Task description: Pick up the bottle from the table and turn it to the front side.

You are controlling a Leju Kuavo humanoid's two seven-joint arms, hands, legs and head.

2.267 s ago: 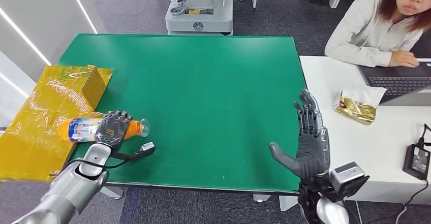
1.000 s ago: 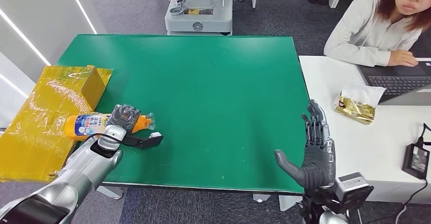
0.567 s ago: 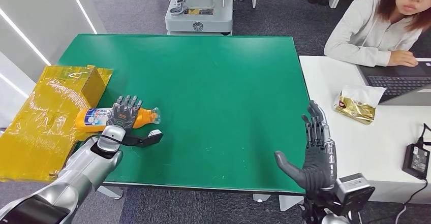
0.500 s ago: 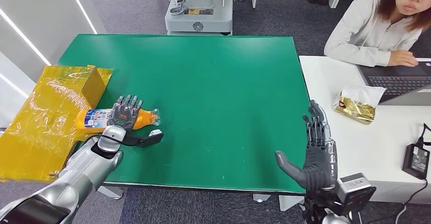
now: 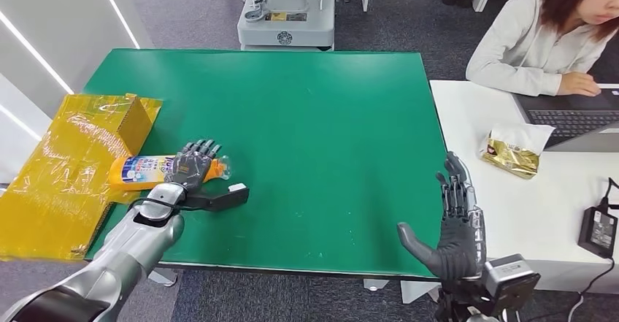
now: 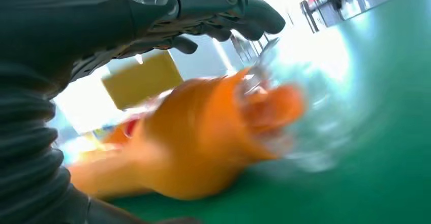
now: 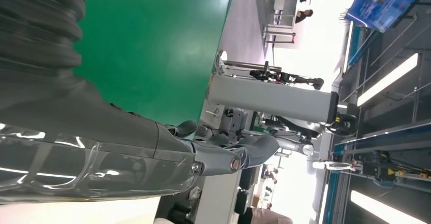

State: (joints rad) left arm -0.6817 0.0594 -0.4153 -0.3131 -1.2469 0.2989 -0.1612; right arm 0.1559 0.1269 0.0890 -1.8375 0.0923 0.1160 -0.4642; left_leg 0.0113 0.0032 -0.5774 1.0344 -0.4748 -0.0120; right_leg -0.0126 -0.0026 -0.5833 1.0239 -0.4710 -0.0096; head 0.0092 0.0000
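**Left hand over lying bottle**

Left hand (image 5: pixel 191 166) draped across the neck end of the orange bottle (image 5: pixel 157 169), fingers (image 6: pixel 239 8) spread and arched over it; whether actually gripping or merely resting on it, cannot tell. Bottle lying on its side at the left edge of the green table (image 5: pixel 306 132), label up, clear cap end toward the table's middle, base end touching the yellow cardboard box (image 5: pixel 66 169). Blurred in the left wrist view.

Right hand (image 5: pixel 454 220) raised at the table's near right corner, empty, fingers straight and apart, thumb out.

Beyond: white desk (image 5: pixel 525 205) with gold packet (image 5: pixel 514 150), laptop (image 5: pixel 577 121), seated person (image 5: pixel 540 37).
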